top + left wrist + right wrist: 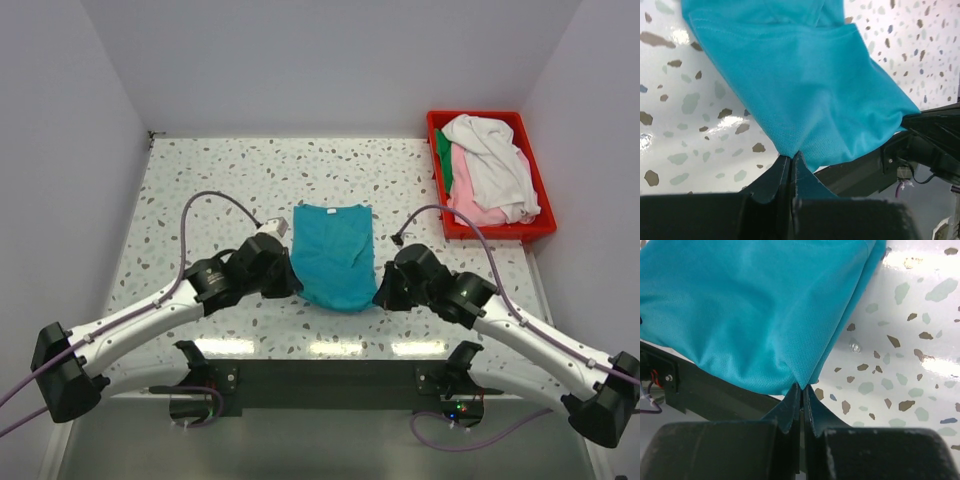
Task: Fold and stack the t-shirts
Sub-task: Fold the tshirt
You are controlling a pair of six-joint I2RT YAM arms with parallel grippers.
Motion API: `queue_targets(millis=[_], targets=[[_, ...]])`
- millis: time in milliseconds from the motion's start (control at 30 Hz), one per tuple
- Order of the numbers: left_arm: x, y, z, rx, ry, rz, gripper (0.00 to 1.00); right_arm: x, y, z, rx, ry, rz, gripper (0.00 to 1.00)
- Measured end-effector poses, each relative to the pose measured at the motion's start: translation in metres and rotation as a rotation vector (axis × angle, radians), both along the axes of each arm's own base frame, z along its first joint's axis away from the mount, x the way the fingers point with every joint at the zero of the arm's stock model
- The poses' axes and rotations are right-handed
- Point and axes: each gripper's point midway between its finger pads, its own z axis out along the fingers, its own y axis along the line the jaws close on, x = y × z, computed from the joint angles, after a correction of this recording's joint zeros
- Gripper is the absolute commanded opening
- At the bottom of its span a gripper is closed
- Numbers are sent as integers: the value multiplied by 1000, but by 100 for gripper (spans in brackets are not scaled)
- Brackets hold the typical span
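Note:
A teal t-shirt (334,252) lies lengthwise in the middle of the speckled table, its sides folded in. My left gripper (287,281) is shut on its near left corner, with the cloth (805,85) pinched between the fingertips in the left wrist view. My right gripper (384,292) is shut on its near right corner, with the cloth (755,310) pinched in the right wrist view. The near edge is lifted slightly off the table. White (492,160), pink (468,200) and dark green (442,155) t-shirts lie heaped in a bin.
A red plastic bin (536,228) holding the heaped shirts stands at the back right corner. The speckled table (220,180) has walls behind and at both sides. Its near edge with a dark frame (330,375) lies a little nearer to me than the grippers.

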Motion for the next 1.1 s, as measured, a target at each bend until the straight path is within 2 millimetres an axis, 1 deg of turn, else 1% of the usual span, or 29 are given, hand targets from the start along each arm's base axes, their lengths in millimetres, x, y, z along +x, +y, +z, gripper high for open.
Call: queue_targets(millis=[67, 133, 200, 267, 333, 433, 567, 633, 667, 700, 733, 767, 800, 833, 867, 933, 967, 1033, 1067, 1100], targets=[[6, -3, 16, -13, -25, 1, 0, 4, 2, 13, 2, -17, 3, 0], [13, -4, 25, -21, -43, 4, 0, 10, 6, 23, 1, -36, 7, 0], [22, 0, 27, -21, -45, 17, 0, 16, 6, 27, -27, -45, 3, 0], [31, 7, 24, -12, -38, 34, 0, 23, 8, 28, -55, -49, 2, 0], [43, 13, 21, -3, -25, 53, 0, 35, 10, 31, -76, -52, -6, 0], [65, 16, 17, 5, -16, 67, 0, 67, 10, 38, -87, -63, -54, 0], [102, 12, 19, -22, -26, 84, 0, 116, 9, 40, -86, -65, -116, 0], [122, 10, 19, -50, -29, 98, 0, 141, 11, 37, -85, -59, -137, 0], [136, 11, 17, -60, -31, 114, 0, 153, 14, 34, -82, -55, -139, 0], [149, 11, 15, -70, -31, 126, 0, 170, 11, 31, -77, -47, -160, 0], [160, 12, 13, -79, -33, 136, 0, 181, 11, 28, -76, -43, -171, 0], [175, 11, 9, -89, -34, 148, 4, 195, 9, 23, -75, -32, -185, 0], [190, 11, 6, -96, -36, 158, 12, 209, 7, 18, -73, -27, -199, 2], [205, 9, 1, -99, -40, 167, 23, 226, 5, 11, -72, -17, -214, 10], [221, 7, -5, -103, -52, 172, 41, 238, 3, 4, -73, -4, -224, 19], [251, 4, -20, -111, -71, 176, 52, 271, -1, -9, -75, 5, -254, 38], [264, 3, -26, -115, -77, 179, 65, 288, -3, -17, -75, 9, -263, 58], [291, 4, -42, -122, -95, 178, 73, 314, -7, -32, -75, 20, -271, 73], [298, 8, -47, -123, -99, 188, 77, 323, -10, -39, -81, 23, -275, 81], [303, 14, -52, -122, -98, 198, 78, 329, -14, -45, -89, 28, -279, 82]])
